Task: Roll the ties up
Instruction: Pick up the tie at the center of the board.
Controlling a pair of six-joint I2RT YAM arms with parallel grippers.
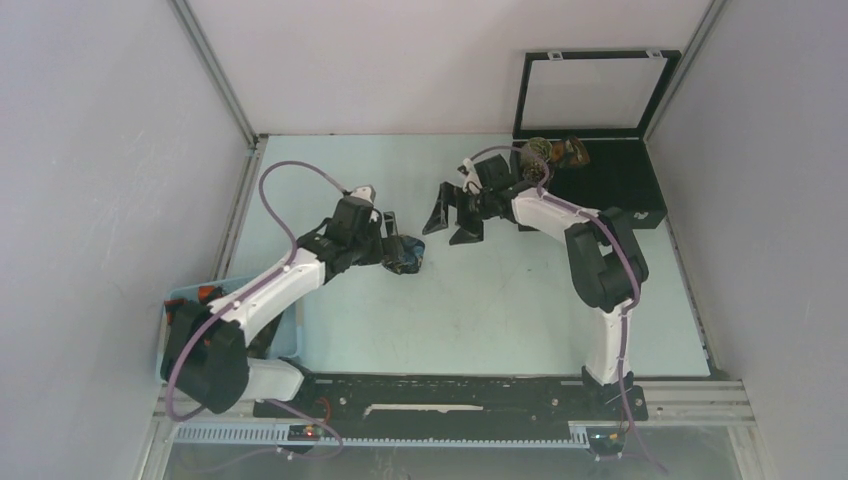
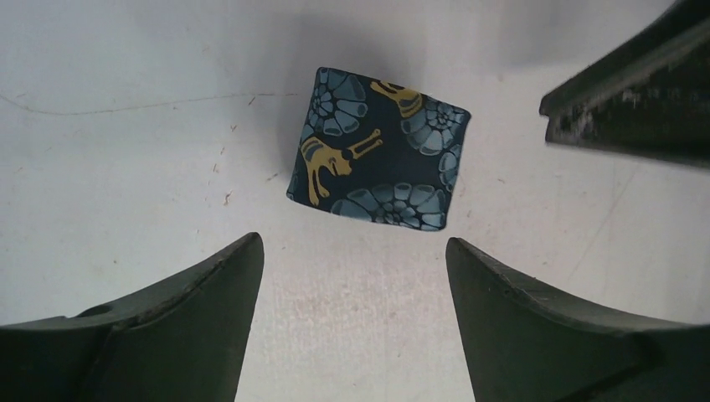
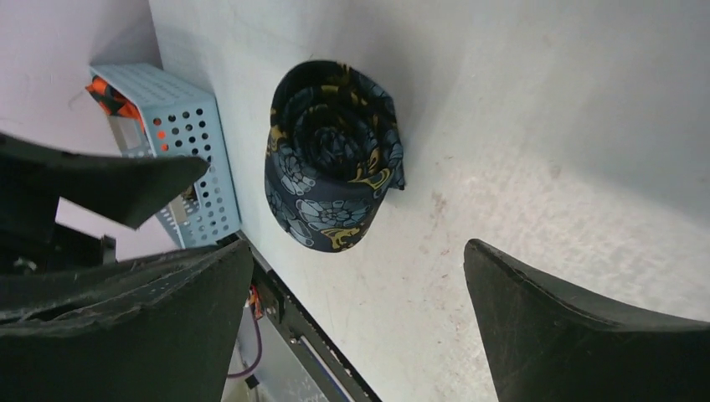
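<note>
Navy tie (image 1: 408,254) (image 2: 377,159) (image 3: 335,167), snail print, lies as a tight coil on the table (image 1: 500,310), left of centre and free of both arms. The left gripper (image 1: 398,243) (image 2: 352,247) hangs just left of it with its jaws apart and nothing between them. The right gripper (image 1: 450,223) (image 3: 358,251) stands off to the coil's right, jaws spread wide and likewise empty. This tie reads as rolled. Two small coils (image 1: 545,150) sit at the left edge of the open black case (image 1: 620,180) far right, so likely finished. An orange tie (image 1: 205,293) (image 3: 105,94) shows in the blue perforated basket (image 1: 285,335) (image 3: 188,142) near left, unrolled as far as I can tell, so at least one remains. The navy coil probably has yet to go to the case. The table is pale, matt and lightly scuffed. Plain grey-white panel walls (image 1: 100,150) on metal framing enclose it.
</note>
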